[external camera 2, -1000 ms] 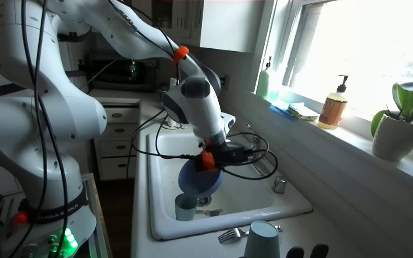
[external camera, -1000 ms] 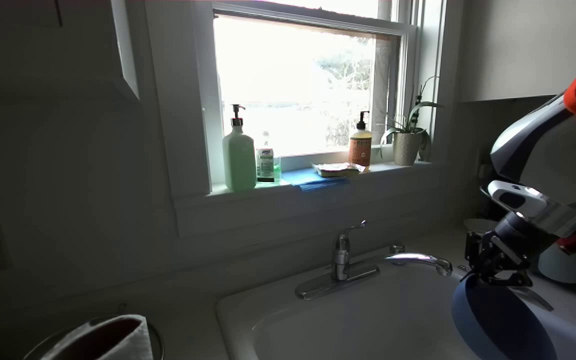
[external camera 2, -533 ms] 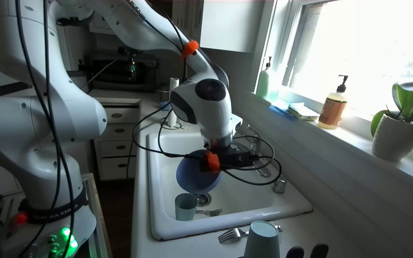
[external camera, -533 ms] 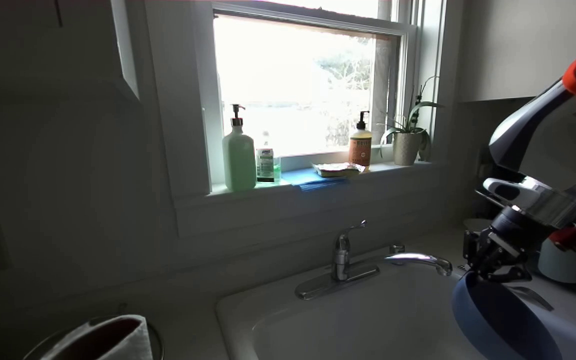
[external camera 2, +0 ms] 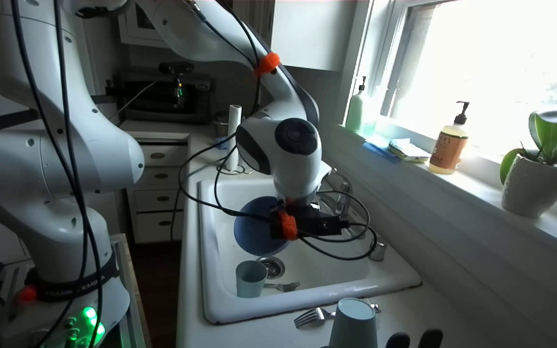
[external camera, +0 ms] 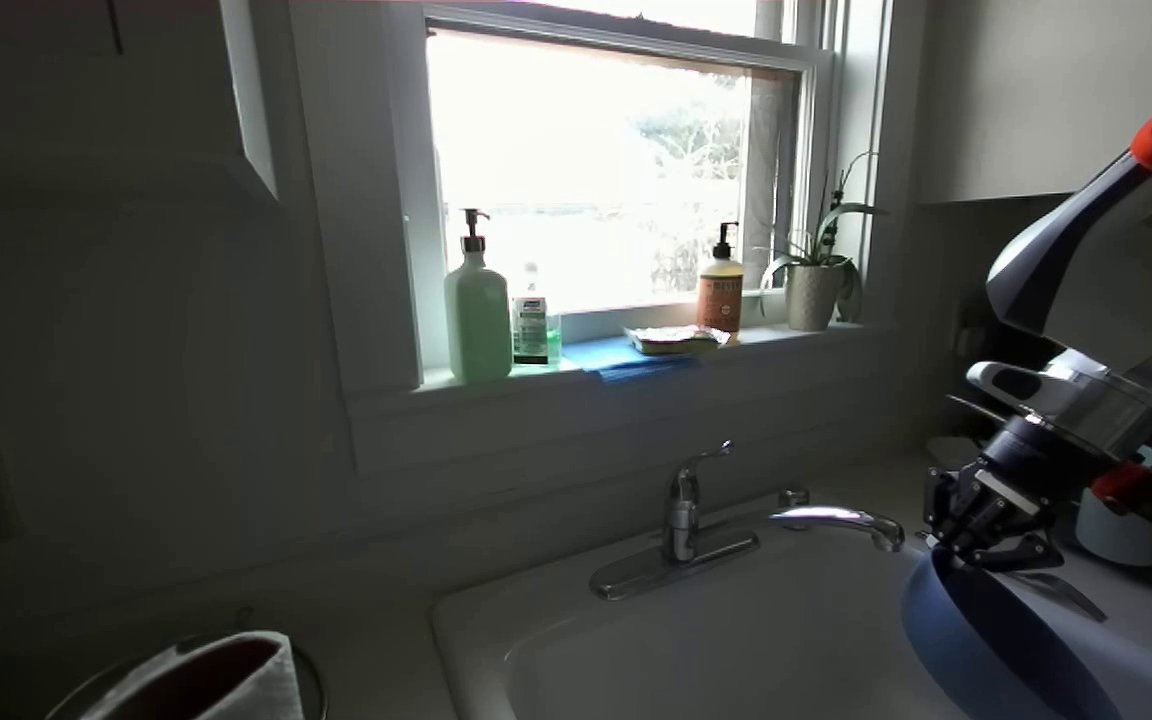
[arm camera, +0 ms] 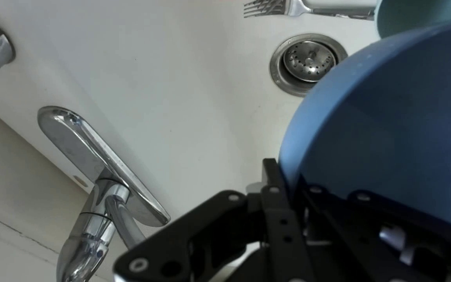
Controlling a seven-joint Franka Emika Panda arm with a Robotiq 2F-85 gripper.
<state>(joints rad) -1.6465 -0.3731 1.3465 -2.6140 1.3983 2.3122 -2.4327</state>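
Observation:
My gripper point(arm camera: 288, 184) is shut on the rim of a blue bowl point(arm camera: 397, 129), with one finger outside the wall and the other inside. The bowl hangs tilted over the white sink point(external camera 2: 327, 282); it shows in both exterior views point(external camera: 971, 640) point(external camera 2: 258, 234). In an exterior view, my gripper point(external camera: 946, 552) is at the bowl's upper edge, right of the faucet spout. A pale blue-green cup point(external camera 2: 251, 280) stands in the sink near the drain point(external camera 2: 274, 267), beside a fork point(external camera 2: 288, 287). The cup, drain and fork point(arm camera: 266, 8) also show in the wrist view, the cup partly hidden by the bowl.
The chrome faucet point(external camera: 681, 520) stands at the sink's window side, near my gripper. An upturned cup point(external camera 2: 354, 324) and a fork point(external camera 2: 313, 317) lie on the counter. Soap bottles point(external camera: 479, 320) point(external camera: 721, 295), a sponge pack point(external camera: 674, 340) and a potted plant point(external camera: 811, 295) line the sill.
The arm has shifted and turned a little. In an exterior view the bowl has moved slightly up and left, uncovering more of the drain, while the gripper's fingers stayed nearly in place.

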